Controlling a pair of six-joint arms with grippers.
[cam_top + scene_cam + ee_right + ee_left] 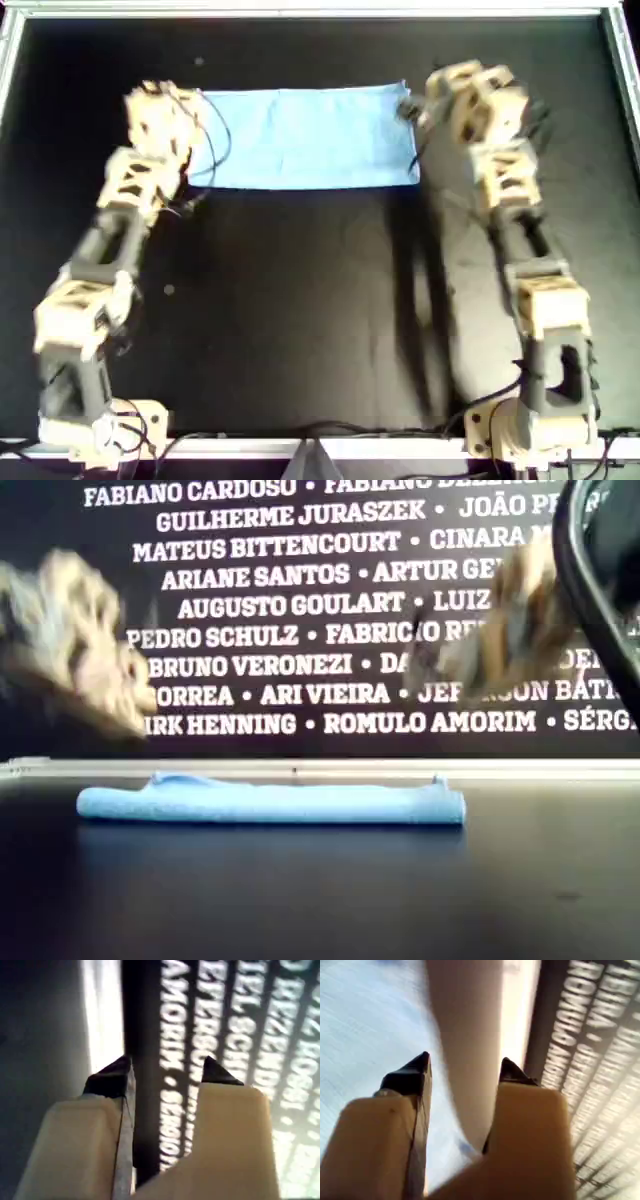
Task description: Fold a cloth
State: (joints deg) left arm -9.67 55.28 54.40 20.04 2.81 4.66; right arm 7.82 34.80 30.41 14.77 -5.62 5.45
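The cloth is found lying folded on the black bench, near the far edge in the overhead view. Its long axis is seen to run left to right across that view. The left tool is positioned at the cloth's left end, the right tool at its right end. Both tools' jaws are seen apart in the wrist views, with nothing held between them.

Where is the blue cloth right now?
The cloth lies folded flat on the black table, near the far edge at the top of the overhead view, between the left gripper and the right gripper.
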